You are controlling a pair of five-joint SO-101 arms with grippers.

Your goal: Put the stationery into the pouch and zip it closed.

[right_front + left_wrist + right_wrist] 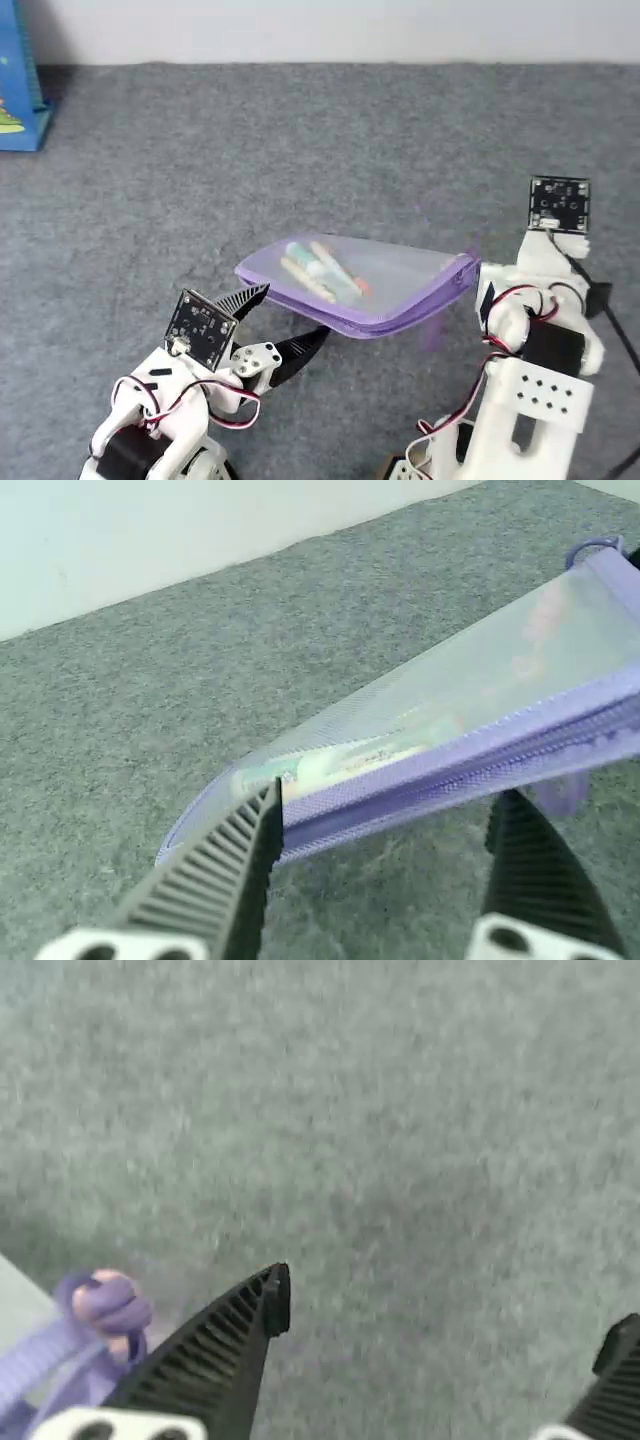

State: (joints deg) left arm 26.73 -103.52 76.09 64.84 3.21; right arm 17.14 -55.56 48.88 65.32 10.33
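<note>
Between left fingers [220, 870] and right fingers [210, 1360], both pairs spread apart, the pouch [410, 280] holds pens [320, 270].

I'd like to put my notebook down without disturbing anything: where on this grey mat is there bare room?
The broad grey mat between the pouch and the back wall is bare, beside the blue box. The near edge is crowded: the left gripper and right gripper flank the pouch.

Smooth translucent plastic pouch [405, 275], purple cloth zip edge; rough matt grey carpet [200, 150]
</note>
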